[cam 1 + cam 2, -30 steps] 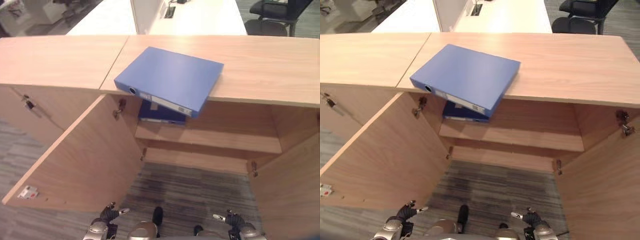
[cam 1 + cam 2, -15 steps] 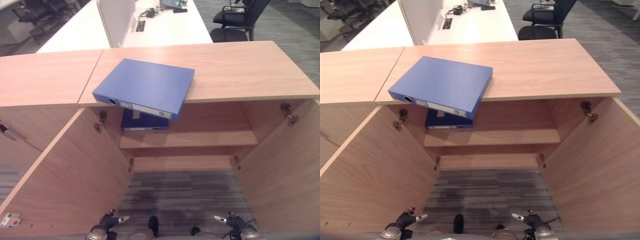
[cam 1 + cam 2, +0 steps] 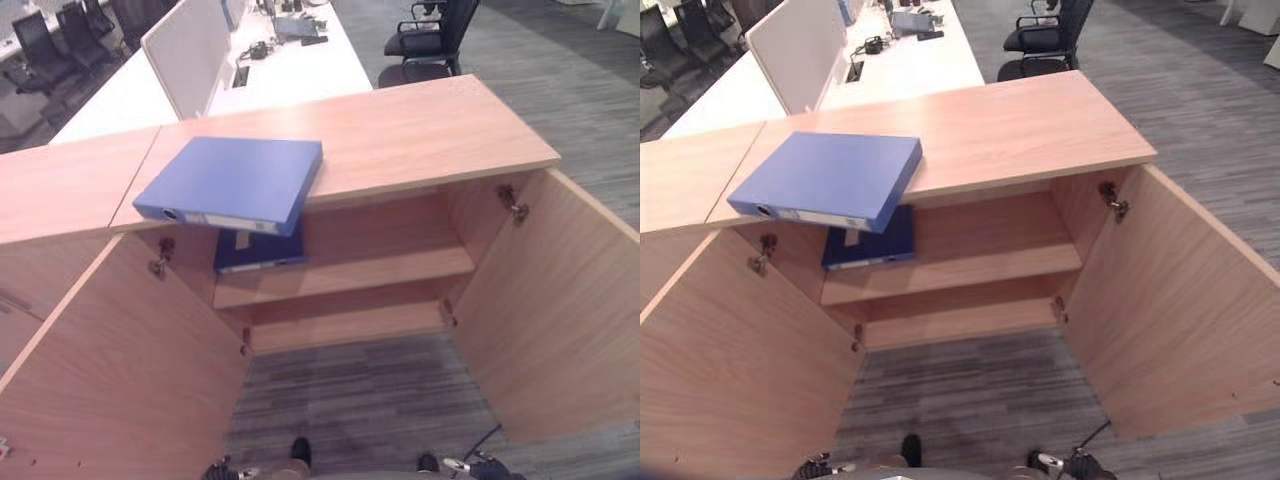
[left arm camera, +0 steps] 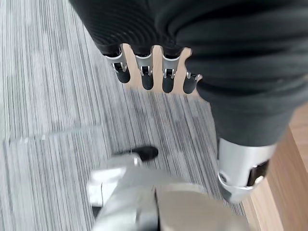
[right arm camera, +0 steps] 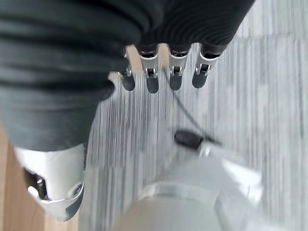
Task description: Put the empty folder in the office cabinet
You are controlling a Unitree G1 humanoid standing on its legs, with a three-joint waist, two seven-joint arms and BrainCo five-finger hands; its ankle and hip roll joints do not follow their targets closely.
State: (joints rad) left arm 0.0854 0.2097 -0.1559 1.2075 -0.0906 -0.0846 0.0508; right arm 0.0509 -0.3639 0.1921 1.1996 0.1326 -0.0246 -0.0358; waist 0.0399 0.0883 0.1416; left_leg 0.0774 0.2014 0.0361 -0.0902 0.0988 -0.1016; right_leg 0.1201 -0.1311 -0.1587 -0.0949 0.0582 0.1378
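Bright even indoor light, soft shadow inside cabinet, wrist views blurred

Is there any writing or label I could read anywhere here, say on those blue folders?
No text here can be read.
Blue folder on the cabinet top: a pale spine label, print too small to read.
Darker folder on the upper shelf: a small pale spine mark, unreadable.
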